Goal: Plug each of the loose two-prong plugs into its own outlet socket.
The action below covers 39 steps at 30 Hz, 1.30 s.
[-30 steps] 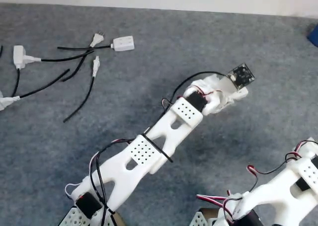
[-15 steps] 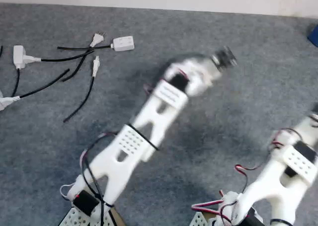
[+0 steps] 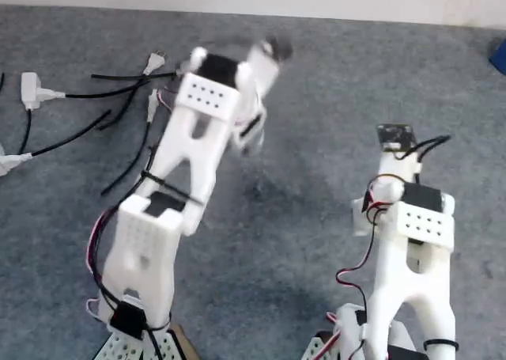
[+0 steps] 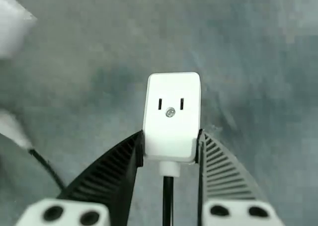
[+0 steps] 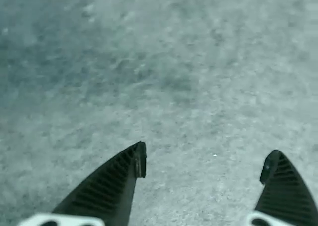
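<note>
My left gripper (image 4: pixel 171 136) is shut on a white outlet socket (image 4: pixel 171 104). The socket's two slots face toward the camera and its black cord (image 4: pixel 168 201) runs back between the fingers. In the high view the left arm (image 3: pixel 207 99) hangs over the upper middle of the table, by the right end of the tangle of cords. A loose white plug (image 3: pixel 156 62) lies just left of the arm and a second plug (image 3: pixel 152 100) shows at its edge. My right gripper (image 5: pixel 203 161) is open over bare grey carpet, and the right arm (image 3: pixel 411 217) stands at centre right.
A white adapter (image 3: pixel 30 89) with a black cord (image 3: pixel 87 93) lies at the far left. Another white plug (image 3: pixel 8 162) sits at the left edge. Grey carpet (image 3: pixel 316 99) covers the table. A blue object (image 3: pixel 500 55) shows at the right edge.
The left arm swung from centre right across to the upper middle, by the right end of the cords. The right arm came in from the right edge and now stands at centre right.
</note>
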Each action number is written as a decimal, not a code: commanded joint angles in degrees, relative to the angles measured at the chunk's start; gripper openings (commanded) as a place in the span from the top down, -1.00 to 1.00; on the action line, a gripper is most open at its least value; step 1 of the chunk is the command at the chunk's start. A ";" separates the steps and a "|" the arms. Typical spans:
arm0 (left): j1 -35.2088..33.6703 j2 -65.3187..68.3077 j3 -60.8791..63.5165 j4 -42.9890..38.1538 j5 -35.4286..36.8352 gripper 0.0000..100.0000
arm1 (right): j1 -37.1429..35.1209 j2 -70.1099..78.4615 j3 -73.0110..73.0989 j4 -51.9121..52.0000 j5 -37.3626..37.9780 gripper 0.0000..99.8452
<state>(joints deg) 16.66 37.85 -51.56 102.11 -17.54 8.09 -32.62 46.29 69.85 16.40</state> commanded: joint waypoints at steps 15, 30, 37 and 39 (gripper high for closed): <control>7.16 -67.47 102.55 -38.42 -5.98 0.99 | -13.14 -0.48 7.16 -4.00 -1.32 0.28; 16.22 -75.30 113.63 -38.86 -12.22 0.57 | -12.97 -0.48 10.51 -7.60 -1.93 0.28; 16.13 -76.62 109.41 -31.91 -13.01 0.59 | -12.97 -0.48 10.24 -7.69 -2.81 0.28; 12.79 -79.34 109.32 -32.09 -13.01 0.67 | -12.97 -0.48 10.42 -8.40 -2.99 0.28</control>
<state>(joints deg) 33.54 -37.23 60.44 68.62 -30.02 -4.75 -32.62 57.10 62.90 14.11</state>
